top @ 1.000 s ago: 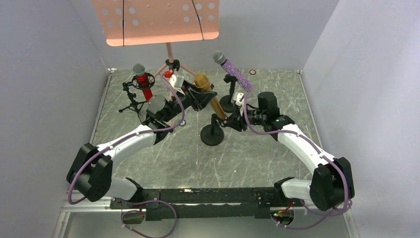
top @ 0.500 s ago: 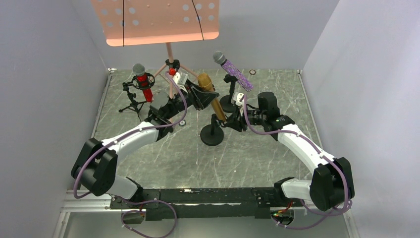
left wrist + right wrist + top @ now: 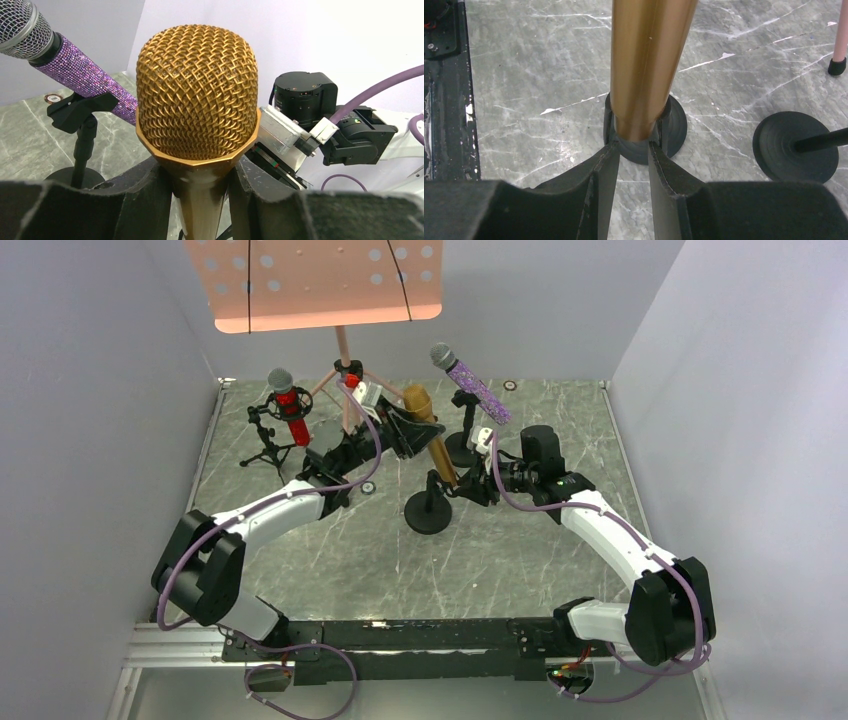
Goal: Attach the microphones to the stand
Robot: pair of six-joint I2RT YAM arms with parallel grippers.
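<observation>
Two grippers: left gripper (image 3: 200,187) and right gripper (image 3: 633,162) both work on one assembly at mid-table.
Left grip: closed on the gold mic (image 3: 197,90), pads clamped on the neck just under the mesh head.
Right grip: part open low down, fingers just short of the black clip (image 3: 636,145) where the mic's tail enters it.
Gold mic: tail in the mouth of the clip, body rising from it with a lean, head held by the left arm. Full seating cannot be confirmed from any view.
Stand (image 3: 676,125): round base flat on the table (image 3: 524,75), directly beneath the clip.
Red mic (image 3: 290,410): seated on a tripod (image 3: 268,445) at the rear left, well apart from both arms.
Purple mic (image 3: 85,75): tilted in the holder of the rear stand (image 3: 82,130), just beyond the gold one.
Step in hand: pressing the last of three mics home.
Progress: two mounted, the third partly in; near the end.
Next move: push along the mic's own axis while the right arm backs away. Then release the head, and watch for slip.
Risk: a sideways push could tip the stand or knock the purple mic close by.
</observation>
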